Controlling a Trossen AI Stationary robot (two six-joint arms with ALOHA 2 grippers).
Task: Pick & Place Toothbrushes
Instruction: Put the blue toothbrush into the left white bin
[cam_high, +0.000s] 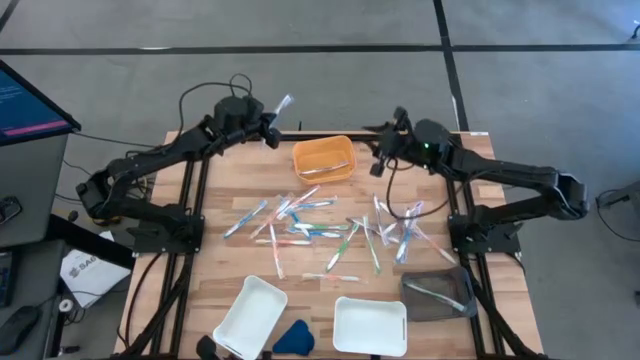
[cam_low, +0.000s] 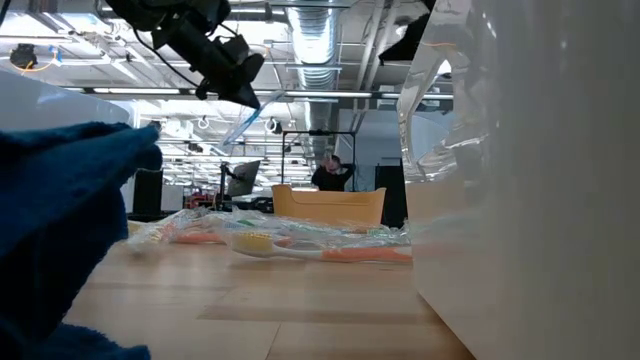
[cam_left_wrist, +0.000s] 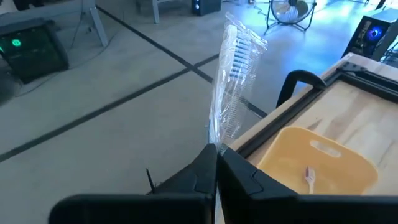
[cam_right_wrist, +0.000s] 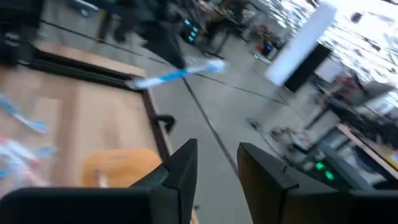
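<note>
My left gripper (cam_high: 272, 122) hovers over the table's far edge, left of the orange tray (cam_high: 322, 158), shut on a clear-wrapped blue toothbrush (cam_left_wrist: 233, 74). The same toothbrush (cam_low: 250, 118) shows high up in the low view. The orange tray (cam_left_wrist: 317, 155) has one toothbrush (cam_left_wrist: 309, 177) lying in it. Many more toothbrushes (cam_high: 330, 230) lie scattered on the wooden tabletop. My right gripper (cam_right_wrist: 217, 165) is open with nothing between its fingers; it hangs in the air just right of the orange tray (cam_high: 385, 152). My left gripper pinches the wrapped toothbrush by its handle end (cam_left_wrist: 216, 142) between its two fingers. The brush runs on from the fingertips along their line, its bristle end (cam_left_wrist: 236, 37) farthest out and raised. It is lifted clear of the table and the tray.
Two white trays (cam_high: 250, 315) (cam_high: 370, 325) and a grey tray (cam_high: 438, 293) holding a toothbrush stand along the near edge. A dark-blue wedge (cam_high: 293, 337) lies between the white trays. A monitor (cam_high: 30, 100) stands off the table's left. A person (cam_low: 330, 172) is far behind the table.
</note>
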